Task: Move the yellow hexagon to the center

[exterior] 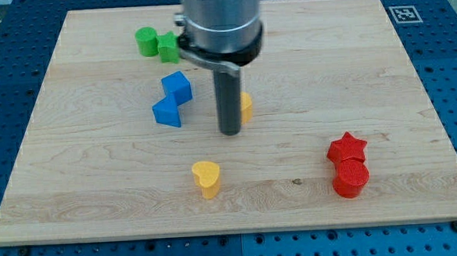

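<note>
The yellow hexagon (pixel 246 107) lies near the middle of the wooden board (pixel 98 190), mostly hidden behind my rod; only its right edge shows. My tip (pixel 229 132) rests on the board right against the hexagon's left, slightly toward the view's bottom. A yellow heart (pixel 206 178) lies below the tip, toward the view's bottom.
A blue cube (pixel 177 86) and a blue block (pixel 167 112) sit just left of the tip. Two green blocks (pixel 157 44) lie at the top left. A red star (pixel 347 148) and a red cylinder (pixel 350 177) sit at the lower right.
</note>
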You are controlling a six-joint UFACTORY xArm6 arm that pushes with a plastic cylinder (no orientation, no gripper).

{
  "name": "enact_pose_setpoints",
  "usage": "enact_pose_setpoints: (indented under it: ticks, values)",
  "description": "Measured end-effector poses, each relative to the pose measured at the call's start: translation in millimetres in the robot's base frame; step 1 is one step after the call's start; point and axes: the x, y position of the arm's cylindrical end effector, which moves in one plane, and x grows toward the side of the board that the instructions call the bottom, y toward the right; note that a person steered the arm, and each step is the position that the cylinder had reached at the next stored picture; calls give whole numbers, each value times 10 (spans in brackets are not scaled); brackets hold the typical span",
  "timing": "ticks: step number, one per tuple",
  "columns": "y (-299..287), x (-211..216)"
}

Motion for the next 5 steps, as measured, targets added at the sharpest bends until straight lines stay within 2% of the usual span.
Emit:
enact_pose_setpoints:
  ticks: [1, 3, 5]
  values:
    - [138, -9]
    - [-95, -10]
    - [-261, -275]
